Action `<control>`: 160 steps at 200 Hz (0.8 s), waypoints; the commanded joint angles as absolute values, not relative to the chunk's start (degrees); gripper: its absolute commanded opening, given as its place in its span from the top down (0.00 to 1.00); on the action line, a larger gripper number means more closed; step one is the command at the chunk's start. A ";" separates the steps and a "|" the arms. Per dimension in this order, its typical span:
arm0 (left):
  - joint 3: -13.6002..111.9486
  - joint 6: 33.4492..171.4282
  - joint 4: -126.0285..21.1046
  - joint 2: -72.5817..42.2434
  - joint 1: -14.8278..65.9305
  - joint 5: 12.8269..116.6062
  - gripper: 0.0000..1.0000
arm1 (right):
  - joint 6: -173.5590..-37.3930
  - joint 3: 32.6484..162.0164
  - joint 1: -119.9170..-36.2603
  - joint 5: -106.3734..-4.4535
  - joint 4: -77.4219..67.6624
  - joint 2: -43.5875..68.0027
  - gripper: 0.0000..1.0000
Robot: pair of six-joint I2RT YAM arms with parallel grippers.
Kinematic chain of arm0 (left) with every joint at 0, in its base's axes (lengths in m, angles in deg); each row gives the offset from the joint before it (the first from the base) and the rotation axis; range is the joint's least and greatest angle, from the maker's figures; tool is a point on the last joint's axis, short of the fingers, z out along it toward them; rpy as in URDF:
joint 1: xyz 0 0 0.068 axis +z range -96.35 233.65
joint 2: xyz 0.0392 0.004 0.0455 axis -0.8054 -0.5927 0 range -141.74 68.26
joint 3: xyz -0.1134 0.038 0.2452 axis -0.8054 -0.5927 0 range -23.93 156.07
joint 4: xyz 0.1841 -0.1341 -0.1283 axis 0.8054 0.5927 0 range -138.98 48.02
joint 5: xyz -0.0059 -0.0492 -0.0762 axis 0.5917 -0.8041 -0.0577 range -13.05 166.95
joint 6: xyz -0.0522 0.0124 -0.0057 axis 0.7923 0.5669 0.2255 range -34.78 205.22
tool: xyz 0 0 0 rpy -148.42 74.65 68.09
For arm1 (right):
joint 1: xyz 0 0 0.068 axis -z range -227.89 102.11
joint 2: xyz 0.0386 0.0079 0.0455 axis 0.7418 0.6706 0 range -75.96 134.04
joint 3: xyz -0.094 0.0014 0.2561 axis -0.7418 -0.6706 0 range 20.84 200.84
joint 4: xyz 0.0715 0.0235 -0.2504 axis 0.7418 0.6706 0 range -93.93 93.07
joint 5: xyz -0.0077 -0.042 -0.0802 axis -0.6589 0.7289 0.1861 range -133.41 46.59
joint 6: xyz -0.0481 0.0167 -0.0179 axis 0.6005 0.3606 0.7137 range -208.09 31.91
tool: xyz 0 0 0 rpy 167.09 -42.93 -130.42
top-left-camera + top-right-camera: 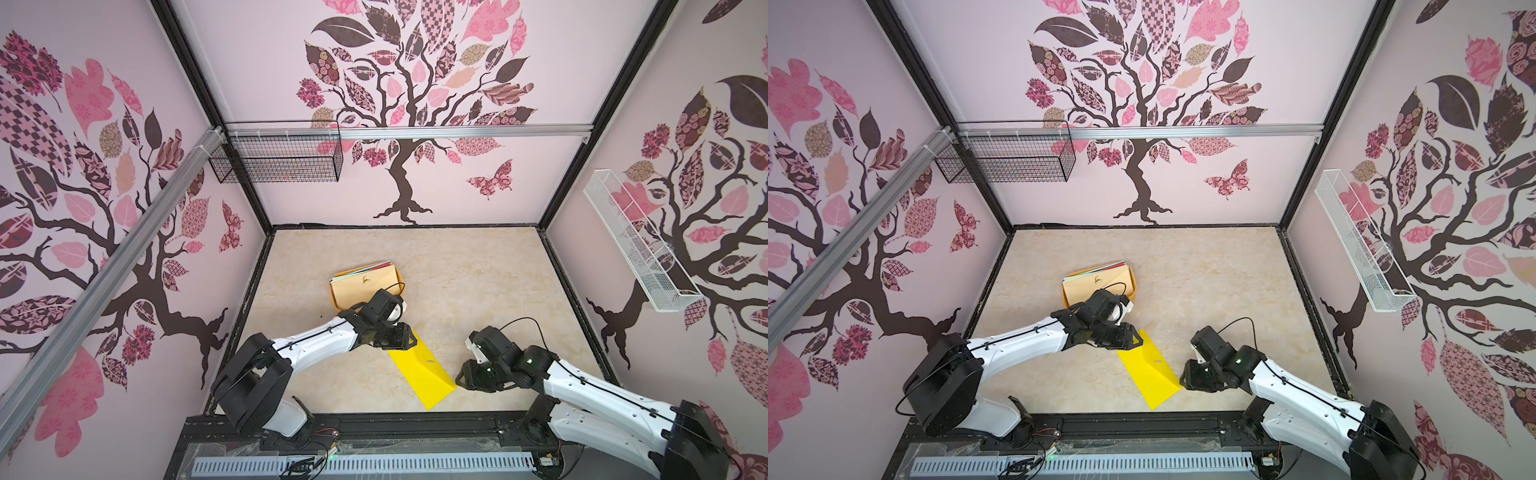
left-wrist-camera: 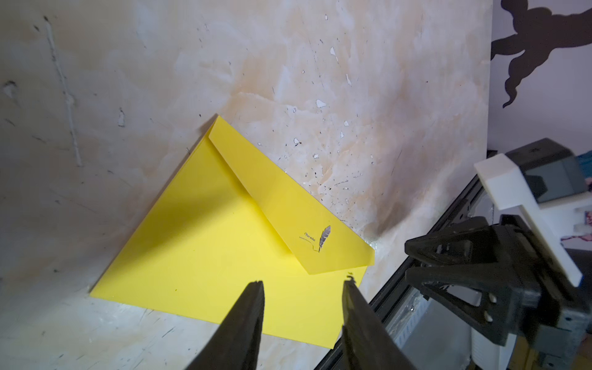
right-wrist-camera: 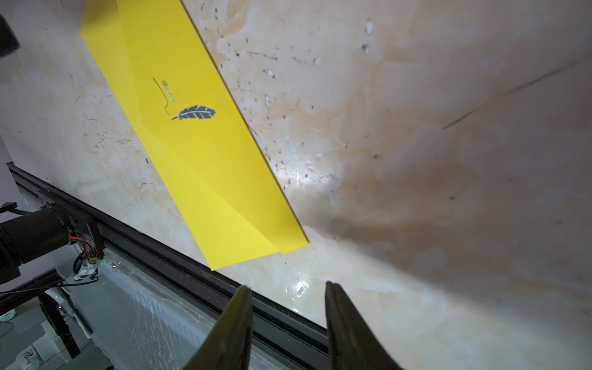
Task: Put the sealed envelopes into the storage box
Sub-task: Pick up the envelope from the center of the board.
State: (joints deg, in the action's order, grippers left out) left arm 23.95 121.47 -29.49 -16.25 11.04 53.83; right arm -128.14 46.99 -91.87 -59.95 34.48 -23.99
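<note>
One yellow envelope (image 1: 419, 370) lies flat on the bench (image 1: 478, 270), lower centre of frame, below the storage box (image 1: 335, 300) holding other envelopes (image 1: 365, 286). The left gripper (image 2: 304, 285) and right gripper (image 3: 287, 286) both stand open, empty. Pinching such thin paper may crease it or shove it off the front edge. A feather emblem (image 3: 195, 113) shows; its script is unreadable.

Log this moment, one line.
yellow envelope: on table | storage box: envelopes inside | left pincer: open | right pincer: open
</note>
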 commanded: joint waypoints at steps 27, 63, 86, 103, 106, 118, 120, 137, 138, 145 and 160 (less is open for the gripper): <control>17.18 127.83 -30.37 -8.18 10.99 57.96 0.47 | -127.03 50.75 -92.10 -56.08 34.04 -21.25 0.57; 14.82 132.68 -35.26 -8.68 6.90 59.55 0.44 | -125.97 52.55 -92.01 -54.46 32.54 -18.59 0.58; 14.79 135.04 -39.12 -10.75 6.02 59.81 0.44 | -125.48 52.66 -91.04 -53.66 31.02 -18.06 0.57; 15.29 135.75 -40.58 -12.33 5.83 60.00 0.44 | -124.30 52.95 -90.12 -52.86 30.51 -17.37 0.57; 15.41 135.82 -40.59 -12.50 5.77 60.18 0.44 | -124.05 53.07 -90.01 -52.67 30.69 -17.27 0.57; 16.00 135.90 -40.48 -13.22 5.30 60.88 0.44 | -123.51 53.21 -89.80 -51.74 31.05 -17.07 0.57; 16.09 135.86 -40.48 -13.26 5.26 60.98 0.44 | -123.47 53.06 -89.70 -51.65 30.94 -17.07 0.57; 16.41 136.14 -40.37 -13.83 4.88 61.84 0.44 | -123.29 51.69 -88.75 -52.40 29.50 -16.67 0.57; 16.37 136.17 -40.37 -13.87 4.88 61.92 0.44 | -123.27 51.56 -88.66 -52.52 29.39 -16.60 0.57; 16.26 136.35 -40.45 -13.87 4.87 62.40 0.45 | -123.31 50.98 -88.08 -53.54 28.70 -16.21 0.57; 16.21 136.63 -40.71 -14.30 4.87 63.34 0.46 | -123.05 50.66 -87.13 -54.83 28.28 -15.19 0.57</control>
